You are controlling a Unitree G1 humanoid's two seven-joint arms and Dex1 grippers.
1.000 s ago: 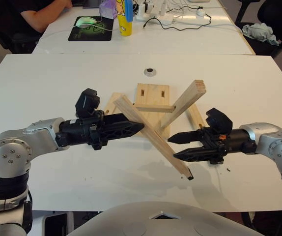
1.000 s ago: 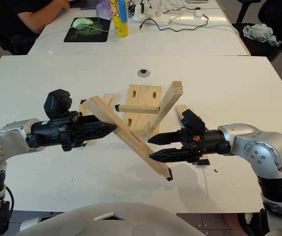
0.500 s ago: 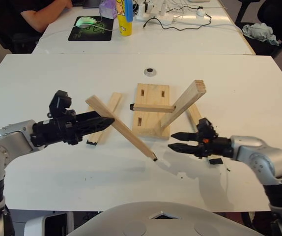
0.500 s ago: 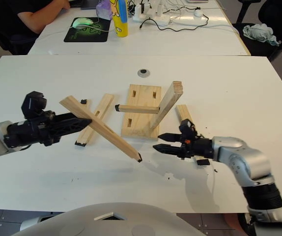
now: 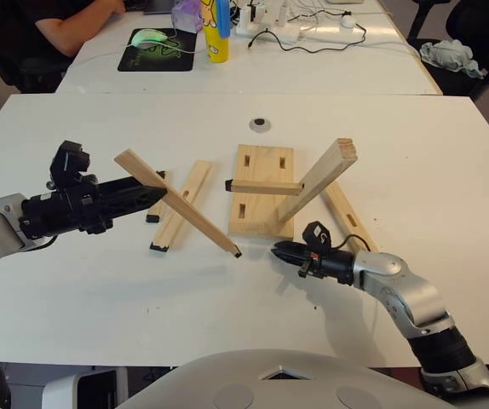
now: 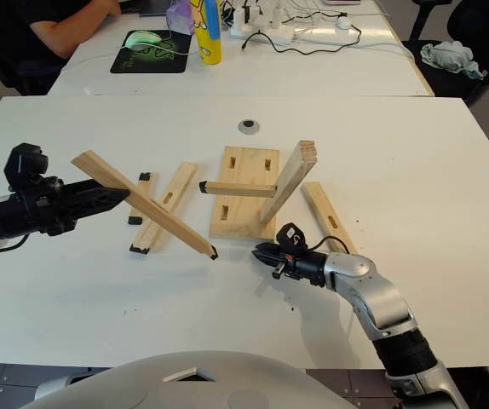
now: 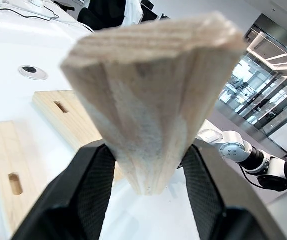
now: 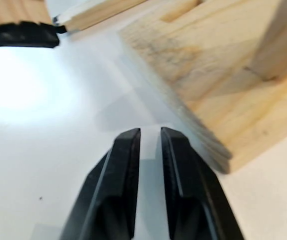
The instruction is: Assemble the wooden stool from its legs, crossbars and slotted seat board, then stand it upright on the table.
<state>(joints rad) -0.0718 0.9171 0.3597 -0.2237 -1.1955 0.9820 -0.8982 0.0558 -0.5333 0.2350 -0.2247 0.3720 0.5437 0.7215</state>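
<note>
My left tool (image 5: 145,194) grips a wooden leg (image 5: 195,223) tilted over the desk (image 5: 100,290); my right tool (image 5: 277,250), narrow and empty, lies near the seat board (image 5: 260,162).

— What's new with the left claw (image 5: 142,192)?
— It has swung off to the robot's left with the wooden leg (image 5: 185,215). The leg's lower tip is now by the front left corner of the seat board (image 5: 264,162), well clear of the right claw (image 5: 276,250).
— And that one?
— Its fingers, spread a second ago, are now almost together, and it has slid in toward the board's front edge.
</note>
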